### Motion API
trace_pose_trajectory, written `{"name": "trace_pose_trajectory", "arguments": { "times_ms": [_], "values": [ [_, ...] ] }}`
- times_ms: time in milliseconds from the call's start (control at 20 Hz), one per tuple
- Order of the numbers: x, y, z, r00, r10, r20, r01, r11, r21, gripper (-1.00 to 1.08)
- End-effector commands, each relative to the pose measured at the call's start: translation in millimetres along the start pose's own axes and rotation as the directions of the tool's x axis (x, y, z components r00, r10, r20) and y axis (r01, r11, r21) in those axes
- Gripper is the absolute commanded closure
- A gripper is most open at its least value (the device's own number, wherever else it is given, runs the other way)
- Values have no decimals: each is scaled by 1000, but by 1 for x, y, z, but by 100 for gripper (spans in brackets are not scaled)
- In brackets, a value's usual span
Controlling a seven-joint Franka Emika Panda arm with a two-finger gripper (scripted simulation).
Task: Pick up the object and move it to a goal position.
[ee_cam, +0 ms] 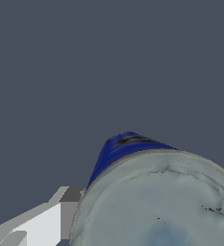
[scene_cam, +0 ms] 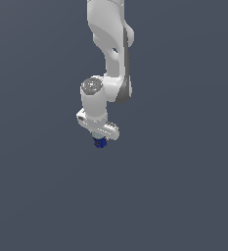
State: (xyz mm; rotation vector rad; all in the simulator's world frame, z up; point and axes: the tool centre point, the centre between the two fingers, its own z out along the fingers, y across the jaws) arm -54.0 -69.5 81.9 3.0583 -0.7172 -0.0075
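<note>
Exterior view: your gripper point(scene_cam: 100, 139) points straight down, object point(scene_cam: 101, 143) directly beneath its tip, touching. Jaws hidden; you cannot tell if clamped. Wrist view: blue object point(ee_cam: 120, 149) fills near field, close against gripper. No goal marker visible.

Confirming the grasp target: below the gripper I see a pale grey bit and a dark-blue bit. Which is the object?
The dark-blue blocky object, lowest under the gripper; the pale grey part just above is its end face.

- A bare simulated scene, not a real room: flat slate-grey backdrop on all sides.
- Smooth, rendered white robot arm point(scene_cam: 107, 59) hangs against it.
</note>
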Motion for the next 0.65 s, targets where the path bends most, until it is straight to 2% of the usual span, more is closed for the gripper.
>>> {"name": "trace_pose_trajectory", "arguments": {
  "times_ms": [0,300,600],
  "values": [
    [-6,-14,-8,1000,-1,-5,1,1000,1,108],
    [-24,-44,-23,1000,-1,-5,1,1000,1,108],
    [-28,-53,-27,1000,-1,-5,1,1000,1,108]
  ]
}}
